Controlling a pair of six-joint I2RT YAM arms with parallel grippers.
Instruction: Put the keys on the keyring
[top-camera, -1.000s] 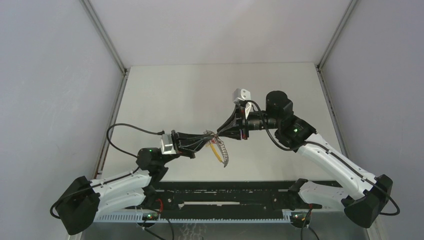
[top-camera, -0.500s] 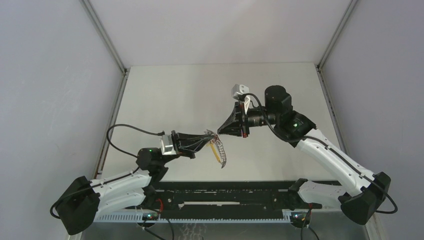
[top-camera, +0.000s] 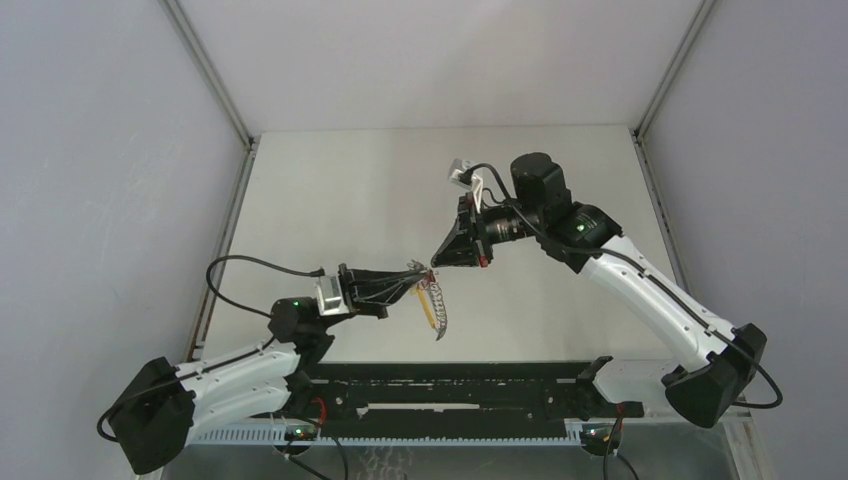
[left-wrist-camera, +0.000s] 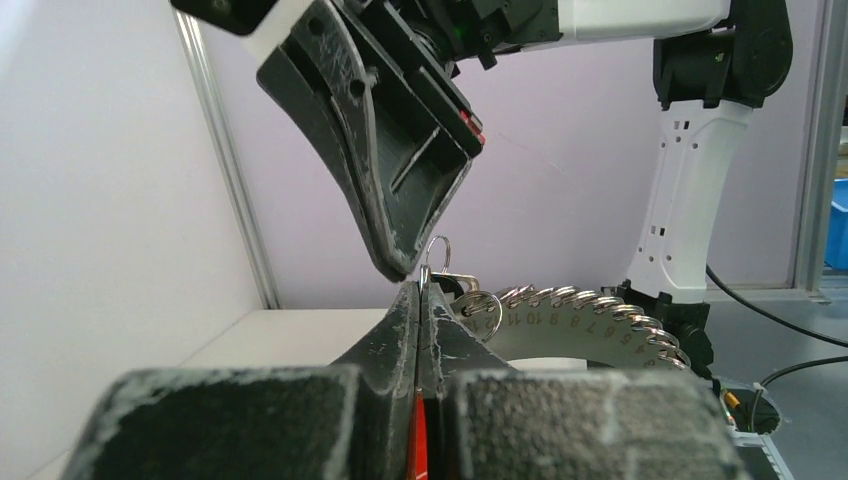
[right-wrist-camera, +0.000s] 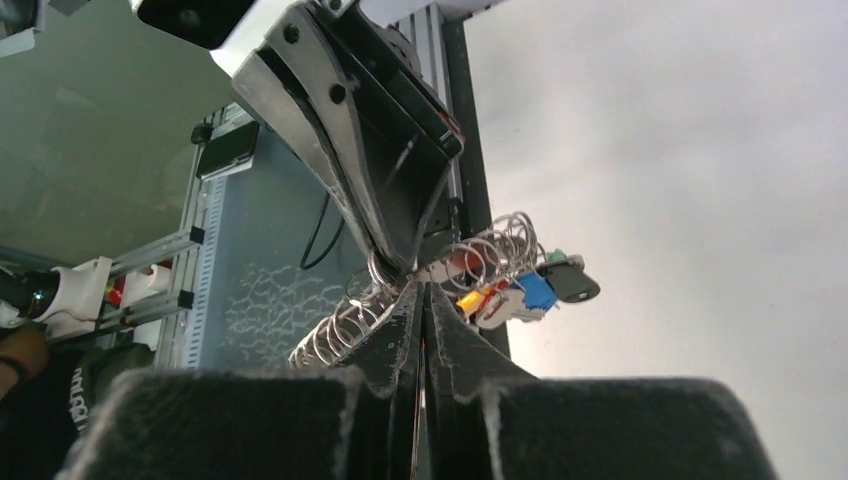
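From above: clamps keyring (top-camera: 437, 312) in shut left gripper (top-camera: 424, 273), dangling over table (top-camera: 330, 180); meets shut right gripper (top-camera: 437, 262) tip to tip.
Left wrist: shows rings just past closed jaws.
Right wrist: shows keys (right-wrist-camera: 535, 290) beside rings; cannot tell whether right holds anything.

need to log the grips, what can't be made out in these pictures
- Right wrist: how many keys; they overlap in a bunch.
- Right wrist: whether the shut right gripper pinches a ring; its own fingers cover the contact.
- Top view: details of the keyring hanging from the left gripper; too small.
- Left wrist: how deep the ring sits; closed fingers hide it.
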